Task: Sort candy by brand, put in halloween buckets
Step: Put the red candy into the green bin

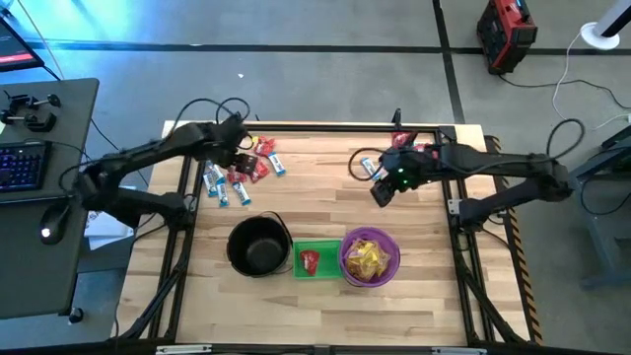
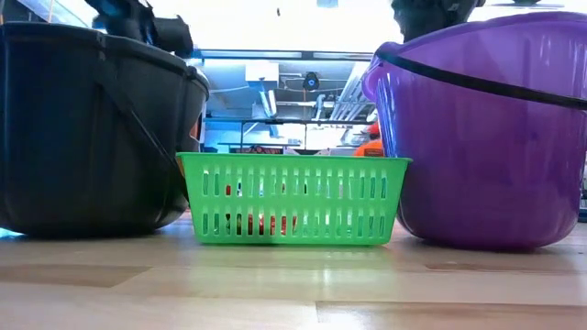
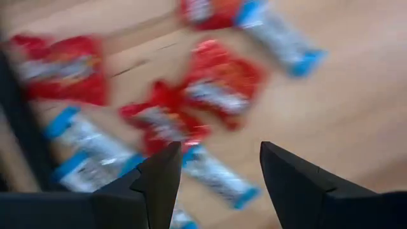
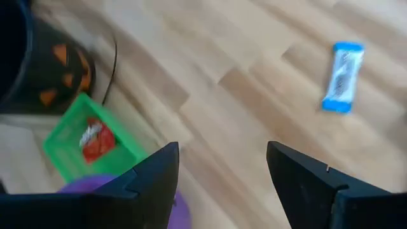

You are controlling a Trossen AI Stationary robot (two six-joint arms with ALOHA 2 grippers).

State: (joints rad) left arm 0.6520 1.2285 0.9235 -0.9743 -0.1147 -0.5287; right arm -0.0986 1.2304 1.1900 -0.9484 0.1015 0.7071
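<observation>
A pile of candy (image 1: 242, 170) in red and blue-and-white wrappers lies on the wood table at the far left. My left gripper (image 3: 219, 149) hangs open just above it, touching nothing; a red candy (image 3: 219, 83) and a blue-and-white one (image 3: 216, 175) show ahead of its fingers. My right gripper (image 4: 222, 149) is open and empty above the table's middle right (image 1: 383, 189). A single blue-and-white candy (image 4: 342, 77) lies flat nearby. Along the near side stand the black pail (image 1: 258, 245), the green basket (image 1: 314, 258) holding a red candy (image 4: 92, 140), and the purple bucket (image 1: 370, 254) with yellow candy inside.
Black frame rails run along the table's edges (image 1: 187, 187). Bare wood lies between the candy pile and the buckets. In the low view the black pail (image 2: 92, 128), green basket (image 2: 293, 197) and purple bucket (image 2: 486, 128) stand close side by side.
</observation>
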